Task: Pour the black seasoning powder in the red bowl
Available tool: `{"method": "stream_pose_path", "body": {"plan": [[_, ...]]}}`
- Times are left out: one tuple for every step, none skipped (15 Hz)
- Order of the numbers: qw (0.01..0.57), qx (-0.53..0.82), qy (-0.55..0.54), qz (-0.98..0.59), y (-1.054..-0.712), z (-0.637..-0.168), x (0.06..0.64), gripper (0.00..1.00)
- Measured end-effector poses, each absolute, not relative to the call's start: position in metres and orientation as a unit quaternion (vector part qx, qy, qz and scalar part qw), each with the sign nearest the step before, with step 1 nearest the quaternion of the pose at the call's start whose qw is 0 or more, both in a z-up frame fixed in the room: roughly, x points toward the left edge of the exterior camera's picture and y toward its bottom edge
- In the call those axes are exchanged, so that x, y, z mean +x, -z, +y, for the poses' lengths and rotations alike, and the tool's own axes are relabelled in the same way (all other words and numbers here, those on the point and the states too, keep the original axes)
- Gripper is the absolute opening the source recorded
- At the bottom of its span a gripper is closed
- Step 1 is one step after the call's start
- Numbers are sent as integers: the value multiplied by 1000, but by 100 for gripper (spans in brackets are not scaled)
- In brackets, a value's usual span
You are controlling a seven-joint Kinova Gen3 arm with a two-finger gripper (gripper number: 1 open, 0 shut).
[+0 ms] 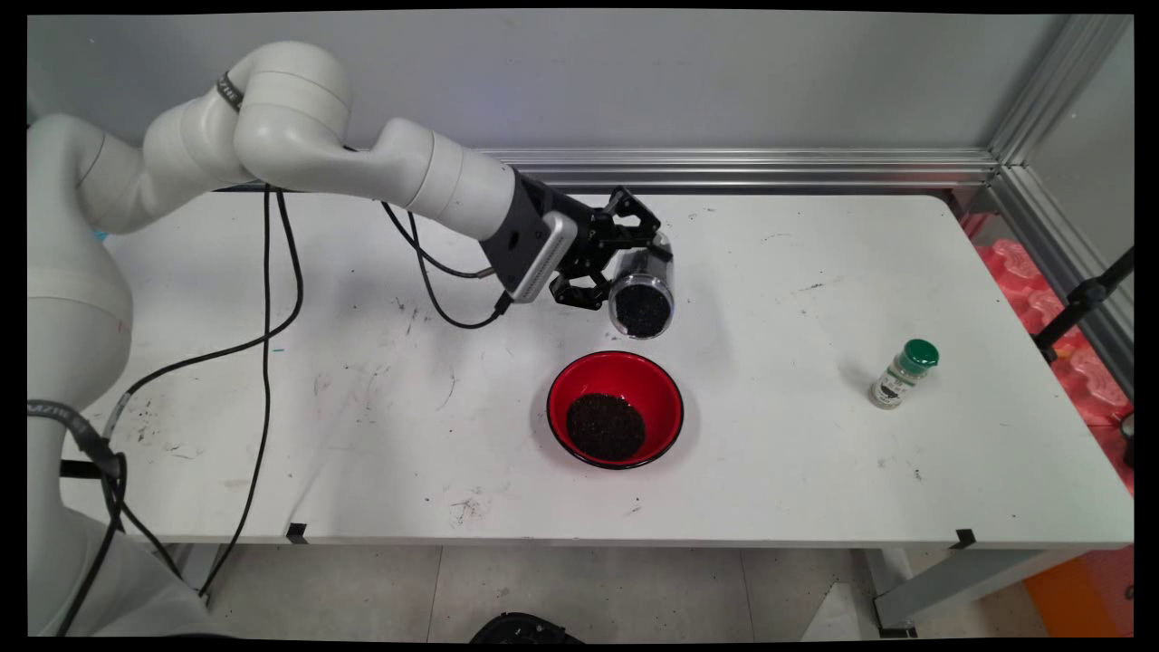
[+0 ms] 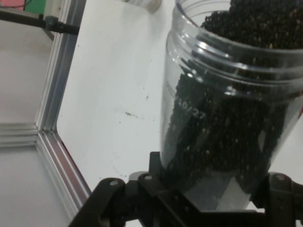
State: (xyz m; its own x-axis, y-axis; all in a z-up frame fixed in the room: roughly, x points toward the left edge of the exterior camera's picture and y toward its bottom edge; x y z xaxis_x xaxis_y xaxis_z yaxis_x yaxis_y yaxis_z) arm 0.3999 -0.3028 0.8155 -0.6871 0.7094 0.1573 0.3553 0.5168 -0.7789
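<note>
Lowest in the frame we see the red round bowl (image 1: 615, 409) holding dark grains. Just above it, the black two-finger gripper (image 1: 634, 258) is clamped on the clear plastic jar of dark grains (image 1: 642, 294), tipped, its mouth facing down-frame toward the bowl.

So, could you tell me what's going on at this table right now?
The gripper is shut on a clear jar of small black grains, held tipped on its side above the white table, its open mouth toward a red bowl. The bowl already holds a heap of the same black grains. A small green-capped bottle stands apart, off to the right.
</note>
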Motion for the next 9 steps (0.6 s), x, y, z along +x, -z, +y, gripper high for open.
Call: {"method": "stream_pose_path", "body": {"plan": [[241,-310,-371,-841,-816,-304,400,0],[245,-305,-368,-843,-816,-305,401,0],[250,-297,-364,-847,-816,-306,401,0],[255,-289,-360,-849,-817,-307,401,0],[261,-281,-356,-852,-817,-308,401,0],[266,-273,-351,-855,-817,-309,402,0],[273,-264,-346,-858,-817,-310,402,0],[280,-253,-339,-862,-818,-311,402,0],[286,-244,-334,-864,-818,-312,402,0]]}}
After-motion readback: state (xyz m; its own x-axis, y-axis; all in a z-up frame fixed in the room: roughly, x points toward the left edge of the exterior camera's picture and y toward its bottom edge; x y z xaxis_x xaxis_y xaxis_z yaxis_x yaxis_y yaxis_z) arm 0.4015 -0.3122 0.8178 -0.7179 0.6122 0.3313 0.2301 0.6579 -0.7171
